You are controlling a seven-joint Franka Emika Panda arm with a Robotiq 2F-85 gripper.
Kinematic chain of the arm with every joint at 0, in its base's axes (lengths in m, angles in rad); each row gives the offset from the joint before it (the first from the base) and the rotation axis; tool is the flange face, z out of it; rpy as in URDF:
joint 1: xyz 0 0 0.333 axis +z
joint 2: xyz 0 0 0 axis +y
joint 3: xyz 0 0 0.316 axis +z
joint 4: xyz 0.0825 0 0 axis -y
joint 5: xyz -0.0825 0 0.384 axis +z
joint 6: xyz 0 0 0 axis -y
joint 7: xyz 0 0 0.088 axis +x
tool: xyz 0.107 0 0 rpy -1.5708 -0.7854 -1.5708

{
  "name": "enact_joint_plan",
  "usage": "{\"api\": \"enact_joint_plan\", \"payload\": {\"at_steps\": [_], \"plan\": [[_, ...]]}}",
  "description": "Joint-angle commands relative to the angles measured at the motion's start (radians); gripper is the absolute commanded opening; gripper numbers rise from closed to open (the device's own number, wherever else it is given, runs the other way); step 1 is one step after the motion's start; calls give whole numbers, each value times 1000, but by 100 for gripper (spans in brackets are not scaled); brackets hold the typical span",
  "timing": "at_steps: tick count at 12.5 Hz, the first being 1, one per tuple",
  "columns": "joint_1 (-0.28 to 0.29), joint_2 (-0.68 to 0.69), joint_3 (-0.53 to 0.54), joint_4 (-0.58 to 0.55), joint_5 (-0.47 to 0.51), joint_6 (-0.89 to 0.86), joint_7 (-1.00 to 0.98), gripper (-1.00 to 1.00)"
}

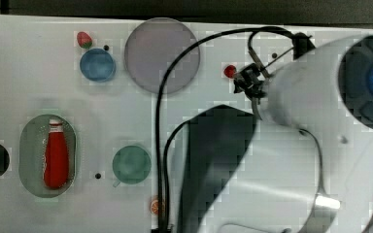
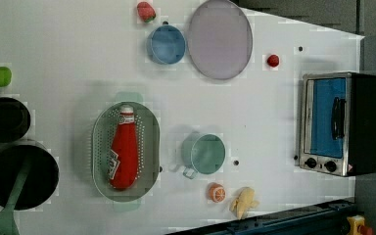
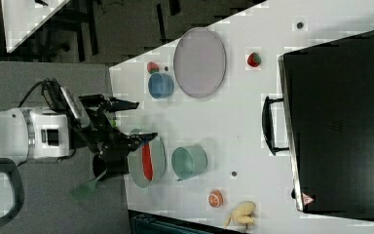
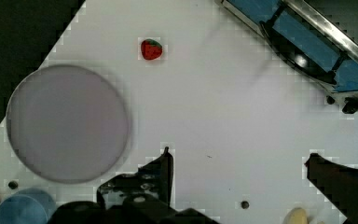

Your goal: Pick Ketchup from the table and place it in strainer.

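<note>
The ketchup bottle lies lengthwise inside the pale green strainer on the white worktop, white cap toward the strainer's end nearer the blue bowl. The tool hangs spread wide and empty, one fingertip overlapping the strainer in the right view.

Nothing readable here: the ketchup wears a small label at its six o'clock end, print illegible; the toaster oven shows a red warning triangle, no legible wording
</note>
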Motion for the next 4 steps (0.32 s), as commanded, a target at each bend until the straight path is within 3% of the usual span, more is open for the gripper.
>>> {"api": "enact_joint_plan", "payload": {"at_steps": [1, 4], "plan": [[77, -1, 54, 24, -30, -11, 116, 100], [83, -2, 68, 24, -29, -29, 134, 100]]}}
